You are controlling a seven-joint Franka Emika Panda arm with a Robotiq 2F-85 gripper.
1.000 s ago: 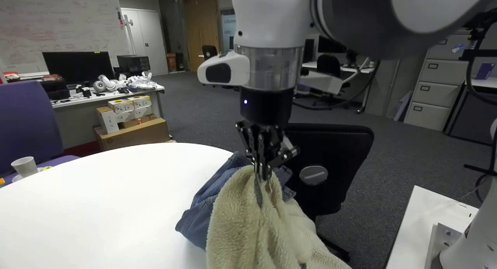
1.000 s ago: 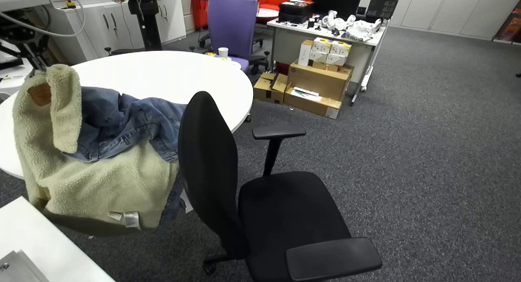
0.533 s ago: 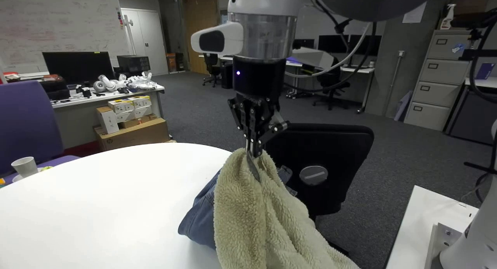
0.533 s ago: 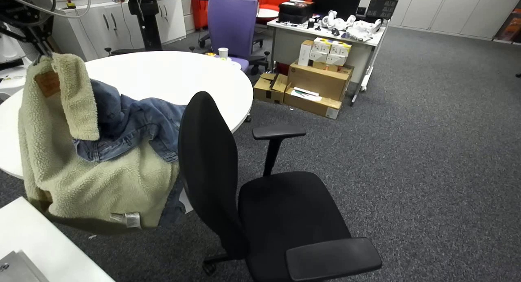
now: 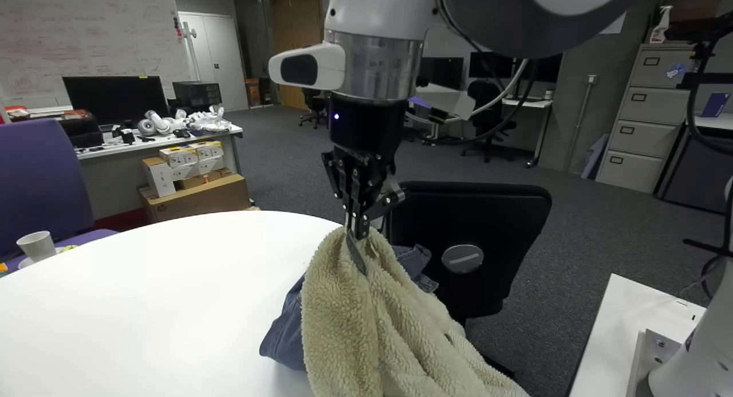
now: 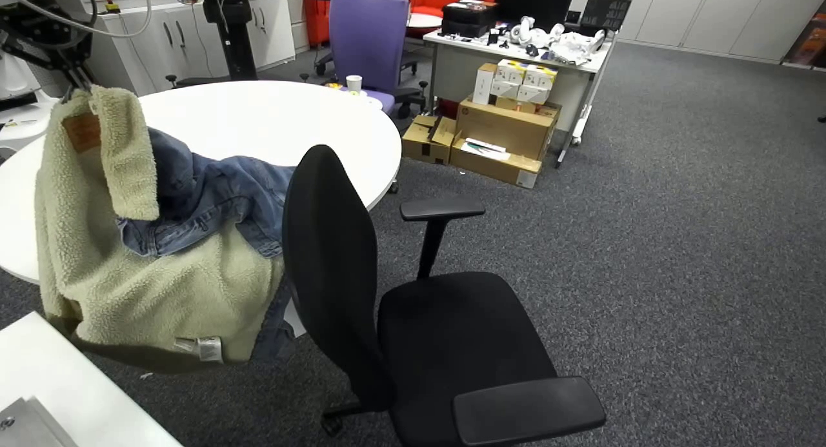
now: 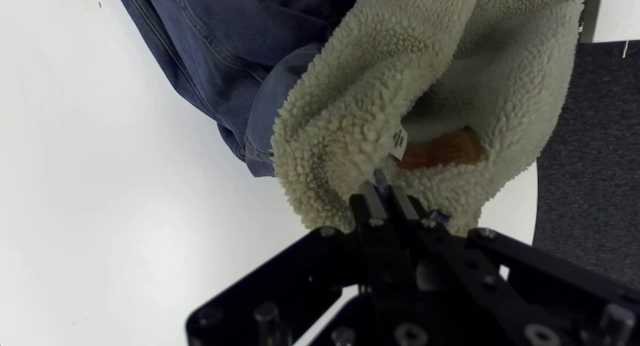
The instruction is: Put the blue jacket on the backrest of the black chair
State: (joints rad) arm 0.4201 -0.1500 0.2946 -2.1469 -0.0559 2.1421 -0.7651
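Hand (image 7: pixel 385 193) clamped on blue jacket (image 6: pixel 161 247), now held slightly higher; black chair (image 6: pixel 419 311) at hand's 4 o'clock in an exterior view, backrest (image 6: pixel 329 260) uncovered, draping seems pending.

Jacket (image 6: pixel 181 273): faded blue denim, pale fleecy lining showing, one end peaked upward, partly over tabletop (image 6: pixel 258 118), rest hanging just beside chair (image 6: pixel 445 318). Chair: black, upright, back toward jacket.

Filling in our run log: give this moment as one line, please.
hand: gripping blue jacket | jacket: partly over white table | black chair: backrest not yet draped
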